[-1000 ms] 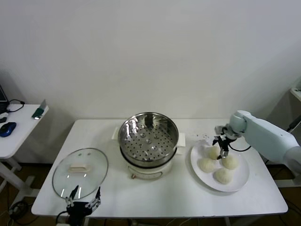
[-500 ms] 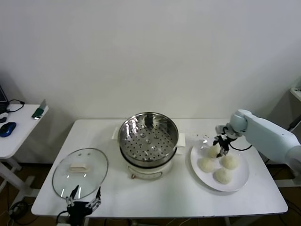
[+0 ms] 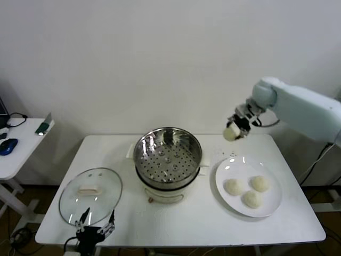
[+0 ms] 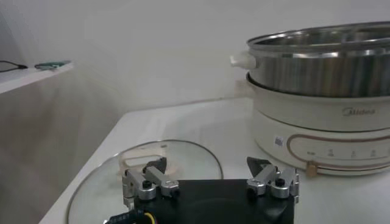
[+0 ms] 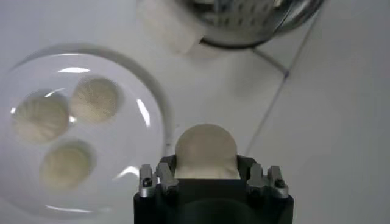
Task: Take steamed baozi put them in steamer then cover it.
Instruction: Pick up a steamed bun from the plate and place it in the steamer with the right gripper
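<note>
My right gripper (image 3: 234,129) is shut on one cream-white baozi (image 3: 230,133) and holds it in the air, above the table between the steamer (image 3: 168,154) and the white plate (image 3: 269,206); the right wrist view shows the bun (image 5: 206,150) between the jaws. Three more baozi (image 3: 233,186) (image 3: 260,183) (image 3: 252,199) lie on the plate. The steel steamer stands open on its cream base, its perforated tray bare. The glass cover (image 3: 91,194) lies flat at the table's front left. My left gripper (image 3: 95,230) is open, low at the front edge beside the cover (image 4: 155,164).
A side table (image 3: 18,146) with a blue mouse (image 3: 8,145) stands at the far left. The steamer base (image 4: 323,131) rises close beside my left gripper. A cable runs from the steamer's back across the table (image 5: 277,64).
My right gripper closed on one baozi on the plate, lifted it and carried it up and towards the steamer. Three buns are left on the plate. The left arm has not moved.
</note>
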Controlling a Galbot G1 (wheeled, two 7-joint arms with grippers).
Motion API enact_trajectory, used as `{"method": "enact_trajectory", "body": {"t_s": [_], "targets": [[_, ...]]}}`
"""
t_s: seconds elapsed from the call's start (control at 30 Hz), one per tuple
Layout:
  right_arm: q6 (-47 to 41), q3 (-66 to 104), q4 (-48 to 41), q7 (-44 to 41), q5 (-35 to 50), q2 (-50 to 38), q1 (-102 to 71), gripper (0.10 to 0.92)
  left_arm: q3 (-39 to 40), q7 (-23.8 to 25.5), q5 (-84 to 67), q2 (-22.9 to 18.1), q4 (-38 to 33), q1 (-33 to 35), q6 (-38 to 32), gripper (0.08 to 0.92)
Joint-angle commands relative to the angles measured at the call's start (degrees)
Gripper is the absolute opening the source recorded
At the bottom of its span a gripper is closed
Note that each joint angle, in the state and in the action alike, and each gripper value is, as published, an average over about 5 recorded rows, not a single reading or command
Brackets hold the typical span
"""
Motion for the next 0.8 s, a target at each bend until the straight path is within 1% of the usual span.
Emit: {"method": "enact_trajectory", "body": {"t_s": [0.03, 0.1, 0.2, 0.3, 0.43, 0.63, 0.8], "targets": [[9.96, -7.97, 14.9, 1.89, 2.99, 9.17, 15.37, 0.653, -0.01, 0.01, -0.1, 0.12, -0.16, -0.08, -0.05, 0.823], [12.06, -8.29, 15.89, 3.61, 0.82, 10.91, 12.92, 0.653, 0.02, 0.0, -0.13, 0.17, -0.21, -0.16, -0.14, 0.823], [15.42, -7.43, 14.16, 6.34, -5.89, 13.4, 8.02, 0.653, 0.03, -0.02, -0.15, 0.2, -0.17, -0.4, -0.24, 0.823], [17.19, -6.0, 10.04, 8.85, -13.09, 15.8, 3.4, 0.653, 0.03, -0.04, -0.19, 0.15, -0.03, -0.71, -0.33, 0.823], [18.88, -4.37, 3.11, 11.7, -19.38, 18.89, -2.41, 0.653, 0.13, -0.04, -0.17, 0.14, 0.24, -0.98, -0.44, 0.823], [21.54, -0.91, -6.81, 15.18, -25.35, 22.78, -10.73, 0.653, -0.02, -0.06, -0.17, 0.43, 0.33, -1.07, -0.76, 0.823], [22.7, 0.93, -11.88, 16.49, -28.21, 24.95, -14.4, 0.653, -0.46, -0.12, -0.19, 0.93, 0.6, -0.88, -1.22, 0.823]]}}
